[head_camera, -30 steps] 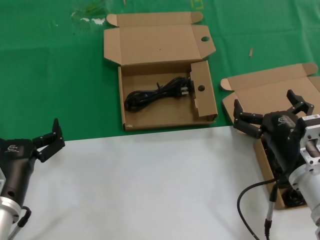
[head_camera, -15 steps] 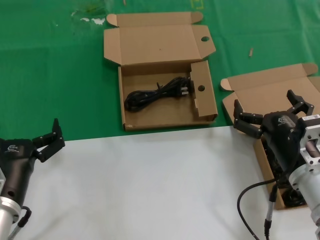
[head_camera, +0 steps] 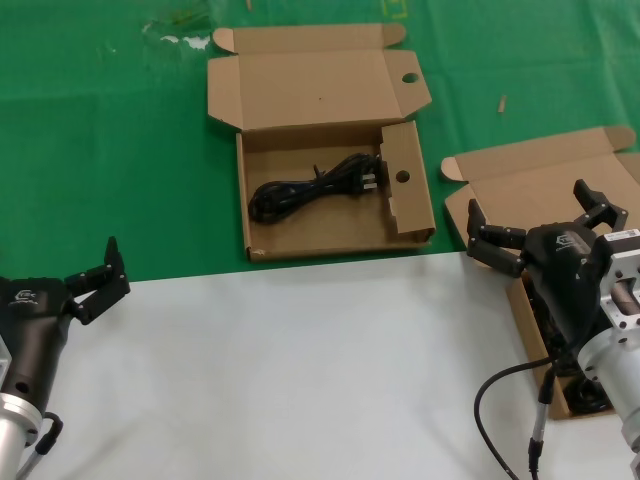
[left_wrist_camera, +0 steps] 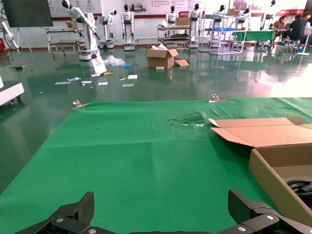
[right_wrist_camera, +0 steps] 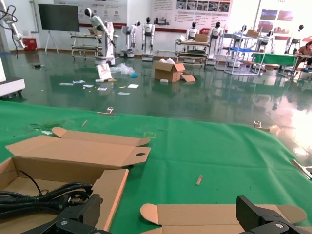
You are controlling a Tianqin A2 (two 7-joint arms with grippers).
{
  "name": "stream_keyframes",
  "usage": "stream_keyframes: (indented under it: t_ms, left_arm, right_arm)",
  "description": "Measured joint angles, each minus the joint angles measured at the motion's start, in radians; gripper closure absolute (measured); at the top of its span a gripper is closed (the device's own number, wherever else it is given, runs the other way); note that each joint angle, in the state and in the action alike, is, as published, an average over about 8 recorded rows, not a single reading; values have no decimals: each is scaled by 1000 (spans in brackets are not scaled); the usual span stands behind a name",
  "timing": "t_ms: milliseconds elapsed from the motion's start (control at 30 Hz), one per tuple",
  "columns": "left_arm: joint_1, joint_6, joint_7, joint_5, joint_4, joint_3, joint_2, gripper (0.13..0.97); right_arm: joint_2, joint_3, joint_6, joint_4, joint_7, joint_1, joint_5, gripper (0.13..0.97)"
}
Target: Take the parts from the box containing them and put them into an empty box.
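— Black coiled power cables with plugs: where are they found?

— One cable [head_camera: 315,188] is seen lying inside the shallow brown cardboard box with round punched holes [head_camera: 330,247], at the middle of the green cloth [head_camera: 100,150]. Dark shapes, judged to be more cables, are glimpsed in the plain-lidded brown corrugated box [head_camera: 540,175] on the right, though most of its inside is hidden by the arm.

— How are the grippers placed?

— The right gripper [head_camera: 527,200] is held above the plain-lidded box's open lid, its fingers spread wide and nothing between them. The left gripper [head_camera: 95,268] is parked at the near left, over the edge of the white table surface [head_camera: 300,370], likewise wide and empty.

— Which step is judged to be in hand?

— One transfer appears finished; a fresh pickup from the plain-lidded box is being set up, and no cable is gripped yet.

— What is called for next?

— The right gripper would need to be lowered into that box, centred across a bundle, closed on it, and only then carried over to the holed box.
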Motion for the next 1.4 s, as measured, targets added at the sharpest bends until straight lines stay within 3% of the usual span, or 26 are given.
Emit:
stream_keyframes:
  t_ms: [1400]
  left_arm:
    - [0,0,0,0,0,0,0,132]
  right_arm:
    - [0,0,0,0,0,0,0,129]
